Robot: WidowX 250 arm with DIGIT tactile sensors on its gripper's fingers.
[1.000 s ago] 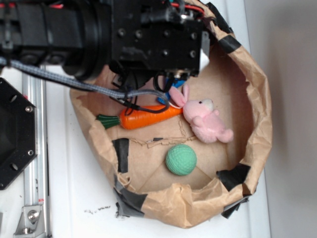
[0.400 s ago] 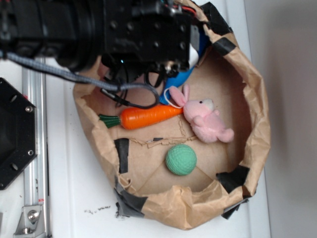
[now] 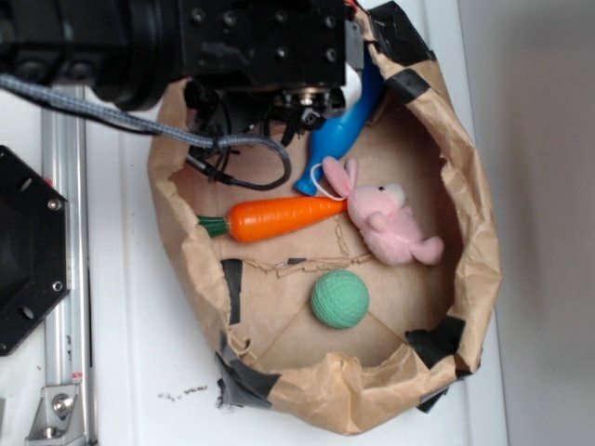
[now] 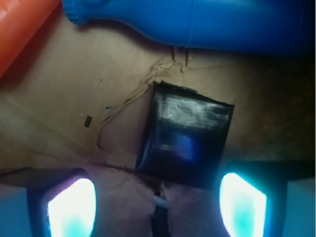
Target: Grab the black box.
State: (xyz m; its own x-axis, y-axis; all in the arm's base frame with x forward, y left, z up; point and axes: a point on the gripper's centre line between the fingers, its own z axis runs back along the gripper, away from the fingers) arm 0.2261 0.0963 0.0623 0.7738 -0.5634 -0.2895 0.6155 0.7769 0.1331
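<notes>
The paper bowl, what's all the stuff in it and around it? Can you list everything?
crumpled brown paper bowl: one, brown with black tape patches, on the white table
glossy black box: one, black, on the bowl floor, shown in the wrist view
blue plastic bottle: one, blue, lying at the bowl's top, partly under the arm
orange toy carrot: one, orange with a green top, bowl's middle
pink plush bunny: one, pink, right of the carrot
green ball: one, green, below the bunny
black hexagonal plate: one, black, left edge
fingers: two, glowing tips apart, box just ahead of them
</notes>
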